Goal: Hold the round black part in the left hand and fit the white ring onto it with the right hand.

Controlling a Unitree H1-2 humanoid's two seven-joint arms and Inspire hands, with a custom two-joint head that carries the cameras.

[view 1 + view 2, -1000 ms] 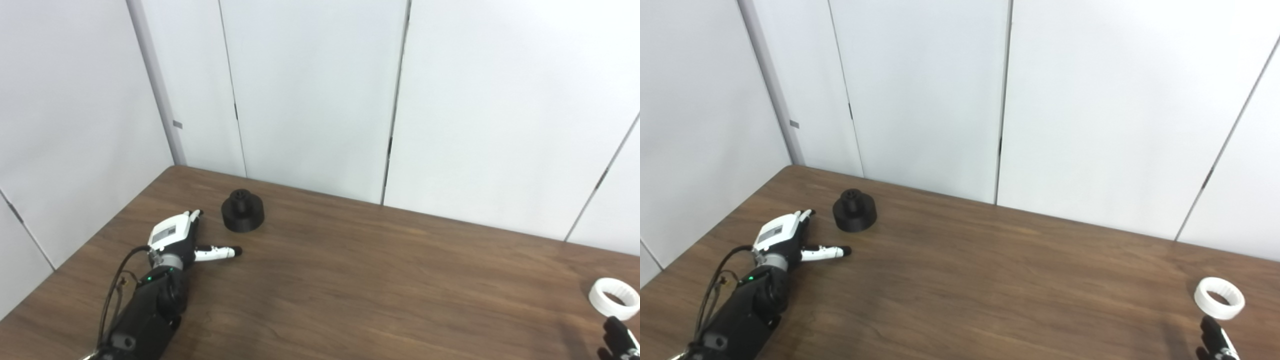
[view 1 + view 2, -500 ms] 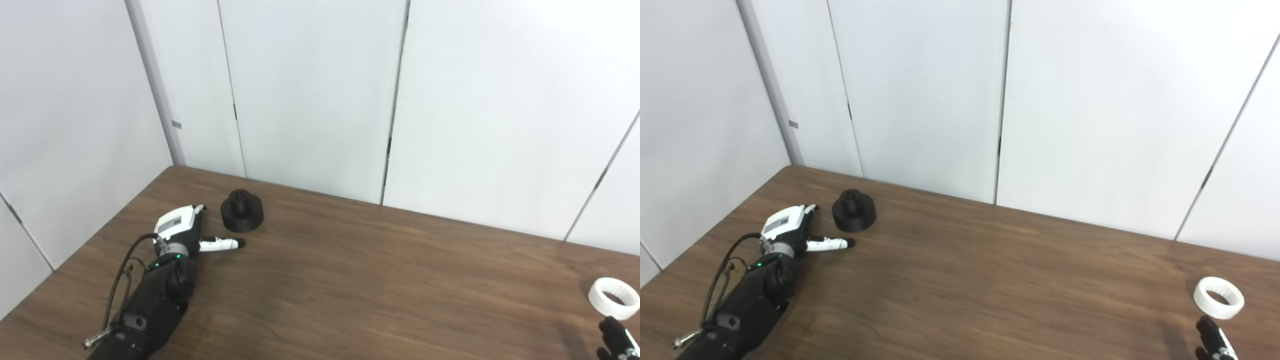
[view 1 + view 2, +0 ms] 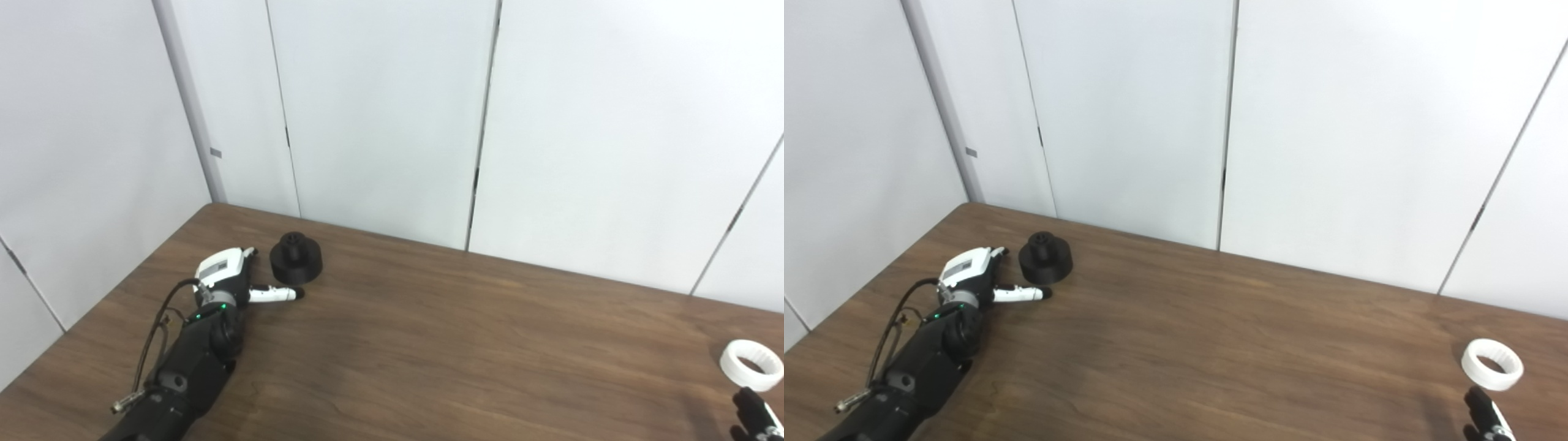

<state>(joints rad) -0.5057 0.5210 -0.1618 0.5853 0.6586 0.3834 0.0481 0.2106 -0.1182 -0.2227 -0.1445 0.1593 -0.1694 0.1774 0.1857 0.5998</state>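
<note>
Nothing of the task is finished yet, as far as these views show. The black part (image 3: 296,266) sits upright on the tabletop (image 3: 429,343) near its far left corner, unheld. The left robot hand (image 3: 229,279) lies low beside it, on its near left side, with fingers spread and holding nothing; its thumb (image 3: 275,294) points right, just in front of the part's base, close to it but seemingly not touching. I judge this to be the approach to the first grasp.

The ring (image 3: 1492,365) lies flat on the tabletop at the far right, well apart from the black part. Of the right robot hand (image 3: 1485,414) only a dark tip shows at the bottom right corner, just in front of the ring and not on it; whether that hand is spread or closed I cannot tell.

Left to do: close the left robot hand on the black part and lift it, grasp the ring with the right, bring the 2 together, and seat the ring on the part.

Count: 1 black part, 1 ring, 2 robot hands, 1 tabletop.
</note>
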